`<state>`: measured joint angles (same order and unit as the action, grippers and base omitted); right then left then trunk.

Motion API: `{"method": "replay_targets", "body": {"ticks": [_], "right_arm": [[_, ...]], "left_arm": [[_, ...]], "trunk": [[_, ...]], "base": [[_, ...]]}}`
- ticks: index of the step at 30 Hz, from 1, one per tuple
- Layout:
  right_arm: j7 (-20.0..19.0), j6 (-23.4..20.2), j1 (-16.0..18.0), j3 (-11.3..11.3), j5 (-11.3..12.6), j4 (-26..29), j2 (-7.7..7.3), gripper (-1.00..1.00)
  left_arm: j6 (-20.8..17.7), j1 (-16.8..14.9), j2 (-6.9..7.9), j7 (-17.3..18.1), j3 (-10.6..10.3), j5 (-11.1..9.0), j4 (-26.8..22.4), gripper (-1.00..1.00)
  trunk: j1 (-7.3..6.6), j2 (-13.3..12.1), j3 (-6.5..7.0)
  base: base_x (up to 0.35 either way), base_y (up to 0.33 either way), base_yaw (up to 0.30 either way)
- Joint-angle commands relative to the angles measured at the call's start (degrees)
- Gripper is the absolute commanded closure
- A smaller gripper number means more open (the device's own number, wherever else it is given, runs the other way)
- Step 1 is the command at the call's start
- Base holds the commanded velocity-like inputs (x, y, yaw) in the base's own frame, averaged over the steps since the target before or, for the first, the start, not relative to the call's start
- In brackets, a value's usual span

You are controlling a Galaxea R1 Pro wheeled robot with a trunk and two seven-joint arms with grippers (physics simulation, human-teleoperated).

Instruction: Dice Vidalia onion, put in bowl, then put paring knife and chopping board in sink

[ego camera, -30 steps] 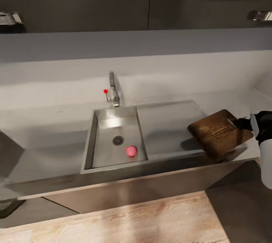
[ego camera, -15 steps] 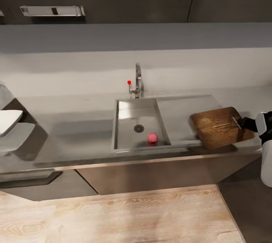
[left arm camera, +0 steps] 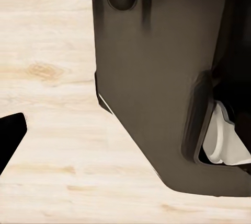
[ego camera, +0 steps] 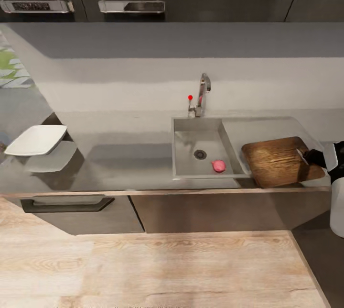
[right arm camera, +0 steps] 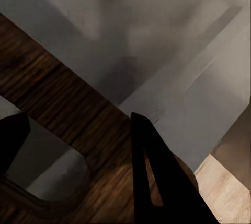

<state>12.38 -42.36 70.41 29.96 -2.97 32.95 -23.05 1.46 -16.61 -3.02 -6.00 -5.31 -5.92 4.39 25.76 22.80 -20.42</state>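
Onion: small pinkish-red rounded Vidalia onion (ego camera: 218, 165) lying on floor of rectangular grey steel sink (ego camera: 184, 155), just beside round drain (ego camera: 200, 154), not yet taken out
Board: brown wooden chopping board (ego camera: 277, 160) with visible grain, held at its far right edge, resting or hovering partly over flat drainboard (ego camera: 258, 128) just right of basin; contact with surface not possible to tell
Bowl: shallow white squarish bowl (ego camera: 37, 139) at far left of long grey glossy countertop (ego camera: 119, 155), well apart from sink
Faucet: angular chrome faucet (ego camera: 202, 95) with red knob behind basin
Step in hand: probably moving board toward basin before fetching onion; dicing not begun; paring knife not recognised anywhere
Next move: likely to carry board over basin, still held; fetching onion later needs a descent over basin wall and a gentle grip on a round thing that can roll
Right gripper: black right gripper (ego camera: 311, 156) at right edge of head view, white forearm below it, fingers (right arm camera: 157, 182) wide apart at board edge, seen also in wrist view with dark wood between them
Left gripper: pointing down toward pale wooden floor (left arm camera: 47, 78) beside robot's dark body; finger spread cannot be told
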Motion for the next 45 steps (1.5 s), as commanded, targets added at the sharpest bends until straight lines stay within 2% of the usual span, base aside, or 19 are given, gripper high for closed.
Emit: {"method": "replay_targets", "body": {"ticks": [1,6,8,11,12,15,22,35,45], "right_arm": [[0.01,-0.27,0.08,0.19,-0.11,0.24,0.03,1.00],[0.90,-0.27,0.08,0.25,0.20,1.55,0.05,1.00],[2.34,-0.21,0.08,0.27,1.55,1.64,0.09,1.00],[4.63,-0.11,0.08,0.21,5.25,1.67,0.11,1.00],[5.94,-0.06,0.08,0.20,7.25,1.67,0.11,1.00],[8.56,0.03,0.08,0.19,10.37,1.68,0.10,1.00],[9.22,0.08,0.08,0.19,11.20,1.68,0.05,1.00],[9.24,0.17,0.08,0.19,11.23,1.68,0.03,1.00],[9.15,0.23,0.08,0.26,11.23,1.68,0.03,1.00]], "left_arm": [[0.17,-0.09,-0.01,-0.07,-0.49,-0.59,0.15,-1.00],[0.21,-0.09,0.03,-0.07,-0.49,-0.59,0.11,-1.00],[0.21,-0.09,0.03,-0.07,-0.49,-0.59,0.10,-1.00],[0.21,-0.09,0.03,-0.07,-0.49,-0.59,0.10,-1.00],[0.21,-0.09,0.05,-0.07,-0.49,-0.59,0.10,-1.00],[0.27,-0.09,0.09,-0.07,-0.49,-0.59,0.15,-1.00],[0.30,-0.09,0.66,-0.07,-0.49,-0.59,0.11,-1.00],[0.30,-0.09,0.73,0.01,-0.50,-0.50,0.09,-1.00],[0.30,-0.09,0.73,0.02,-0.56,-0.44,0.11,-1.00]], "trunk": [[0.03,0.11,-0.15],[0.03,0.11,-0.44],[0.03,0.11,-0.56],[0.03,0.11,-0.73],[0.03,0.11,-0.79],[0.03,0.11,-0.96],[0.03,0.11,-1.37],[0.03,0.11,-1.90],[0.03,0.11,-1.90]], "base": [[-0.008,0.299,0.123],[-0.002,0.301,0.123],[0.000,0.304,0.123],[0.000,0.304,0.123],[0.000,0.304,0.123],[0.000,0.304,0.123],[0.000,0.304,0.122],[0.076,0.288,0.073],[0.072,0.062,0.001]]}}
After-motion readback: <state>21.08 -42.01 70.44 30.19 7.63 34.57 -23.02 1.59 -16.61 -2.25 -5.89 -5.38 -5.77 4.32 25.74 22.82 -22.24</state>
